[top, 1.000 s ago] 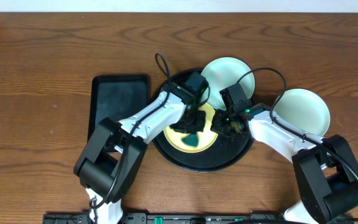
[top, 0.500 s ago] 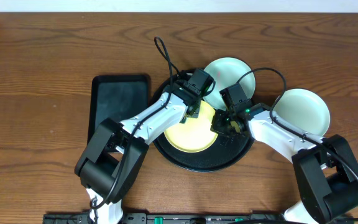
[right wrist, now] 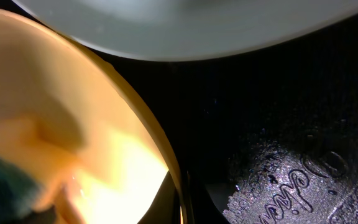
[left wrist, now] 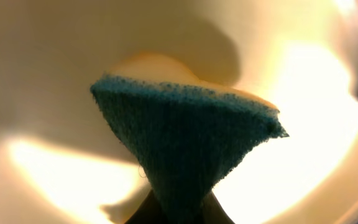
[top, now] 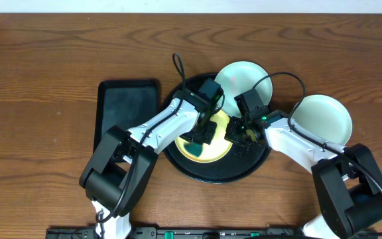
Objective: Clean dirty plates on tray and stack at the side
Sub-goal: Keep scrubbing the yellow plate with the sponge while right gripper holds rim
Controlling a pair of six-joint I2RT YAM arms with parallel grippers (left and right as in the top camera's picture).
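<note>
Left hand (top: pixel 203 131), pinching the sponge (left wrist: pixel 185 143), has swept back down across the yellow plate (top: pixel 221 151) on the tray (top: pixel 244 169) while the right hand (top: pixel 239 131) pinches its rim, so scrubbing seems midway and stacking this plate beside the tray not yet begun.

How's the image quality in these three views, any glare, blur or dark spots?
Overhead: sharp and evenly lit. Left wrist: sponge fairly crisp, the yellow plate behind it blurred, with bright glare patches and the sponge's shadow. Right wrist: plate rim very close and blurred, black tray dark with small glints.
</note>
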